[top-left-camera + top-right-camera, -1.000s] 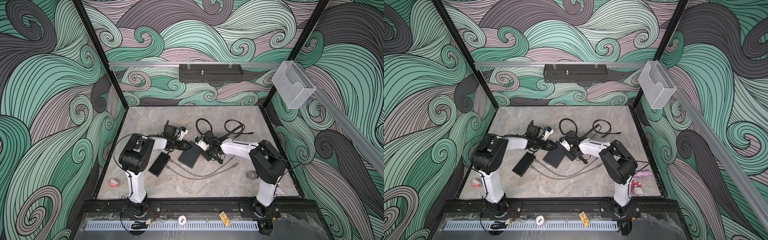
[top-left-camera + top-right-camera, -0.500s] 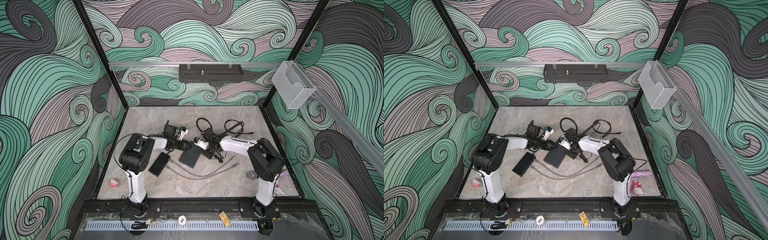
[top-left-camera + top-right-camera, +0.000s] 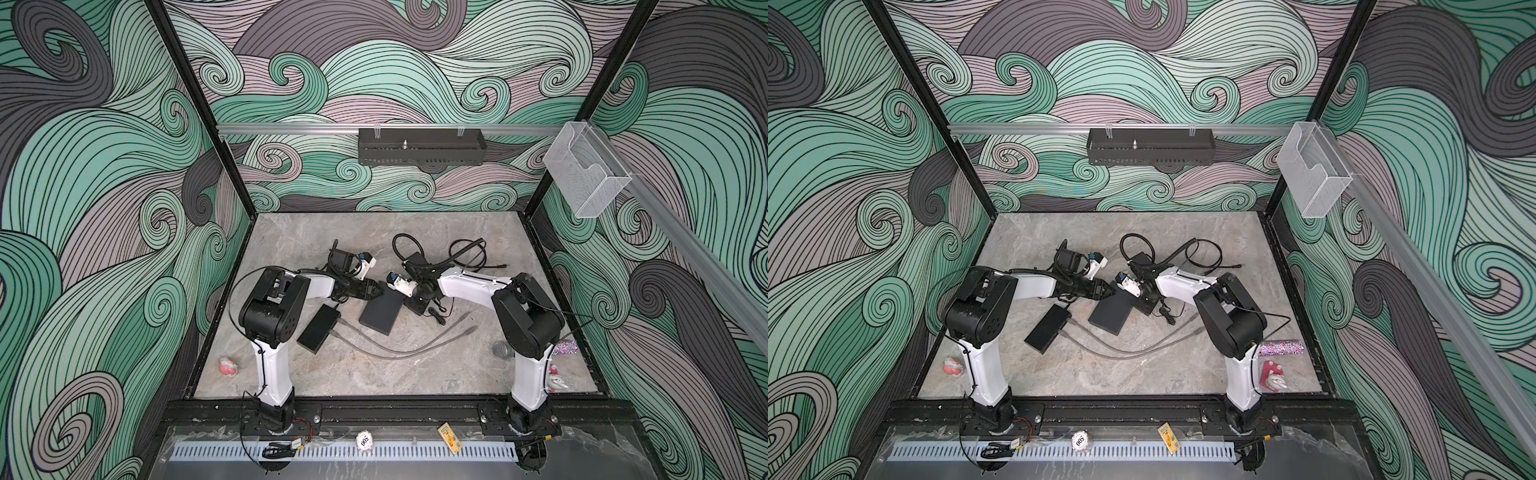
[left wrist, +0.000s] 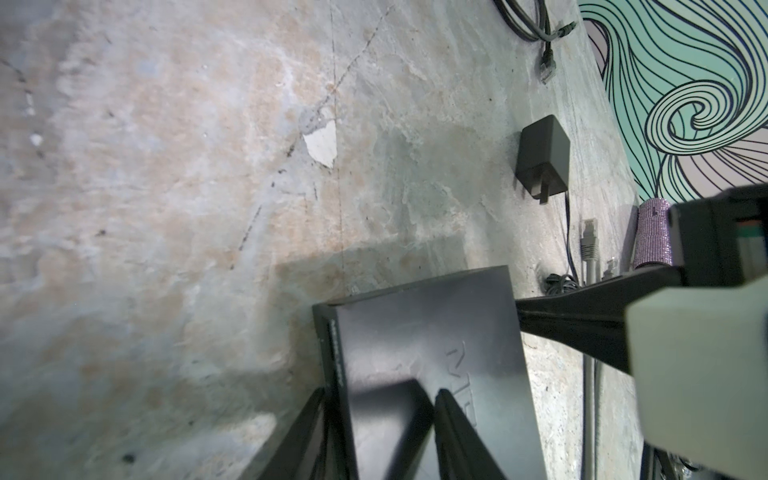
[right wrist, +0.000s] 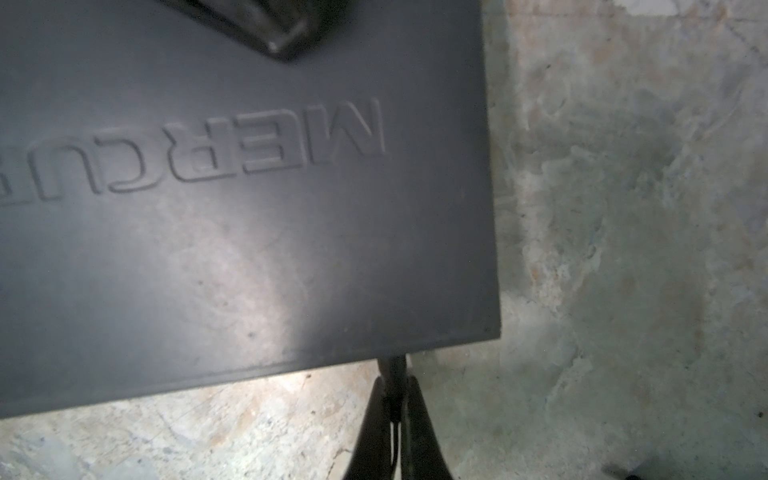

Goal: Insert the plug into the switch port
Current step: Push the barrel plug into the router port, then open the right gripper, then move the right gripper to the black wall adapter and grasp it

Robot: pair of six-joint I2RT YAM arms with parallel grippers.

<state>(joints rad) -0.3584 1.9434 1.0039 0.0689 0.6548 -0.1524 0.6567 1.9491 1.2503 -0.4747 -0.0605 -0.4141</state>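
The switch (image 3: 381,314) is a flat black box with raised letters (image 5: 274,145), lying mid-floor in both top views (image 3: 1111,312). My left gripper (image 3: 376,291) (image 3: 1112,289) is shut on its far left corner. In the left wrist view its jaws (image 4: 380,401) straddle the box's edge, one finger beside it and one on top. My right gripper (image 5: 392,384) (image 3: 406,300) is shut on a thin dark plug (image 5: 392,365). The plug's tip meets the switch's side face near a corner. The port itself is hidden.
A second black box (image 3: 318,331) with a grey cable (image 3: 399,353) lies left of the switch. A black power adapter (image 4: 542,164) and coiled black cables (image 3: 465,253) sit behind. A pink toy (image 3: 228,366), a glitter roll (image 3: 1281,347) and a red-and-white toy (image 3: 1273,375) lie along the floor's edges.
My right gripper has crept left with the plug, closing on the switch's side. The left arm has held still on the switch.
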